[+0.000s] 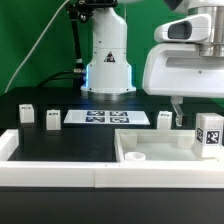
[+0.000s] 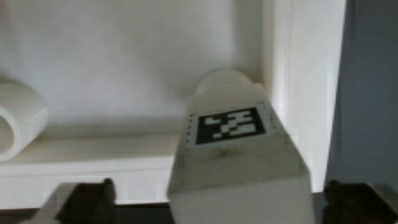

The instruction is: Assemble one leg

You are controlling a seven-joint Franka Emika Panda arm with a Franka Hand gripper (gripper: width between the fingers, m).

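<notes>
- Leg [image 2: 233, 150], a white block with a black-and-white tag on its face, fills the middle of the wrist view and stands between the two dark fingers [image 2: 86, 200] of the tool [image 2: 210, 205].
- In this view the fingers stand clear of both sides of the block, so the tool is not yet clenched on the leg.
- In the exterior view the same leg [image 1: 209, 133] is at the exterior view's right, upright, with its tag turned to the camera, under the white arm [image 1: 185, 70].
- It stands in the right part of the large white rimmed tray [image 1: 150, 152].
- Behind the leg in the wrist view are the white inner walls of the tray [image 2: 107, 60] and a round white part [image 2: 18, 120] at the side.
- Three other small white blocks stand on the black bench [image 1: 60, 135]: one [image 1: 27, 115] and one [image 1: 52, 119] toward the exterior view's left, and one [image 1: 164, 121] just behind the tray.
- Between them the marker board [image 1: 106, 118] lies flat on the bench.
</notes>
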